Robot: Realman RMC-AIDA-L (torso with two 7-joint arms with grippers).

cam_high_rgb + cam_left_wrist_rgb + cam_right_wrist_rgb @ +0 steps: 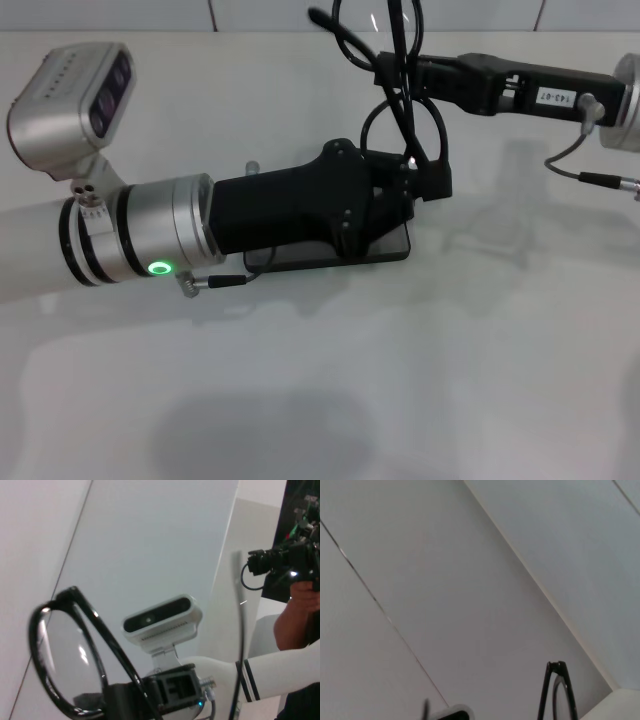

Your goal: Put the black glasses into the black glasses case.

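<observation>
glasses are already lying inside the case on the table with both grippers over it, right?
Not inside. The head view shows the black glasses held in the air between the left gripper and right gripper, above the black glasses case on the table.

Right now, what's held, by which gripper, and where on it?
The black glasses, held above the black glasses case where both grippers, left gripper and right gripper, meet; exact grip unclear.
</observation>
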